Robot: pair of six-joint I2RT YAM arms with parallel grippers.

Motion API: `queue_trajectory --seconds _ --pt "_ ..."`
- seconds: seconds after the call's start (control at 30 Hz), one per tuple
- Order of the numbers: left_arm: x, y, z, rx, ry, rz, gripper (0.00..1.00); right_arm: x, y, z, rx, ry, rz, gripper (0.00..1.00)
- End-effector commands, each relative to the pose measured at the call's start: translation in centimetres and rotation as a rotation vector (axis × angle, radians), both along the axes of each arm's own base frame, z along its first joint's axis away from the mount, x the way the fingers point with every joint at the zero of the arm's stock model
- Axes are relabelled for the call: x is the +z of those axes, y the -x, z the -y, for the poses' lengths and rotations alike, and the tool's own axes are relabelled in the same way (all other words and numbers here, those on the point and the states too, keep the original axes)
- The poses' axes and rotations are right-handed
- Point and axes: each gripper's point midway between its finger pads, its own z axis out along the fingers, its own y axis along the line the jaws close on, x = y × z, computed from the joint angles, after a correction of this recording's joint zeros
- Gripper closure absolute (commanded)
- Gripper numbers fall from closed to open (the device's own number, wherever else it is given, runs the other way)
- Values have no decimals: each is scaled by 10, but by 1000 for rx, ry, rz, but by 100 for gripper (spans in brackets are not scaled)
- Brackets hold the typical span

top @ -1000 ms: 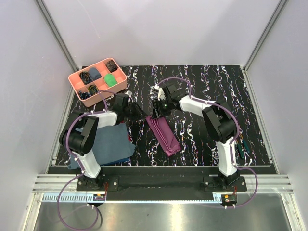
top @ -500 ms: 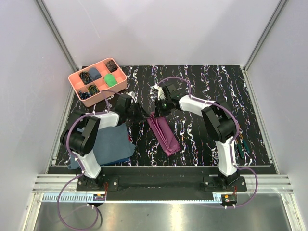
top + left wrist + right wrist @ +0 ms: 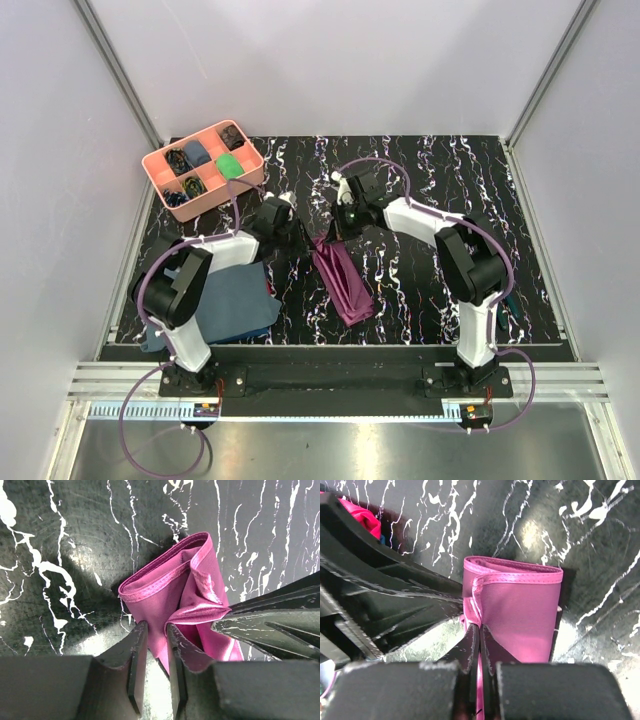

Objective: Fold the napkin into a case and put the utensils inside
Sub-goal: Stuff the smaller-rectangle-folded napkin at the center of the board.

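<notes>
The plum-purple napkin [image 3: 343,285] lies folded into a narrow oblong case at the table's middle, its far end lifted between both grippers. My left gripper [image 3: 304,243] comes from the left. In the left wrist view its fingers [image 3: 156,630] stand close together with the tips still slightly apart at the napkin [image 3: 170,585]. My right gripper [image 3: 330,238] comes from the far right. In its wrist view its jaws [image 3: 480,630] are shut on the napkin's [image 3: 520,615] hemmed edge. The pouch's mouth gapes a little between them. A dark green sliver [image 3: 508,296] beside the right arm may be the utensils, otherwise hidden.
A pink compartment tray [image 3: 228,192] with small dark items stands at the far left. A slate-blue cloth [image 3: 235,300] lies under the left arm, with a bit of red cloth [image 3: 362,515] at its edge. The two grippers nearly touch over the marbled black tabletop [image 3: 420,170].
The right gripper has closed onto the napkin's edge. The left gripper moved right to the napkin's far end. That end is now raised and gathered between them.
</notes>
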Motion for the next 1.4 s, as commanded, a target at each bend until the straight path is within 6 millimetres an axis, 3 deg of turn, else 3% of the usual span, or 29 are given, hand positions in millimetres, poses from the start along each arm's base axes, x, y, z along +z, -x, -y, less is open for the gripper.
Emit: queue_trajectory --seconds 0.0,0.07,0.17,0.23,0.47,0.63,0.93,1.13,1.37 --pt "31 -16 1 13 -12 114 77 24 3 5 -13 -72 -13 100" --pt "37 -16 1 14 2 128 76 22 3 11 -28 -72 -20 100" --pt "42 -15 0 26 15 146 62 23 3 17 -35 -75 -13 100" --pt "44 -15 1 20 16 146 59 25 3 19 -37 -85 -17 100" --pt "45 -22 15 -18 44 135 64 28 4 23 -39 -120 -27 100" --pt "30 -20 30 -112 -5 112 72 35 3 23 -40 -156 -31 100" --pt "17 -17 35 -146 -199 121 72 36 4 24 -35 -180 -51 100" --pt "15 -12 32 -147 -294 134 62 34 5 22 -31 -183 -59 100" --pt "10 -11 30 -157 -363 146 64 34 6 23 -33 -186 -65 100"
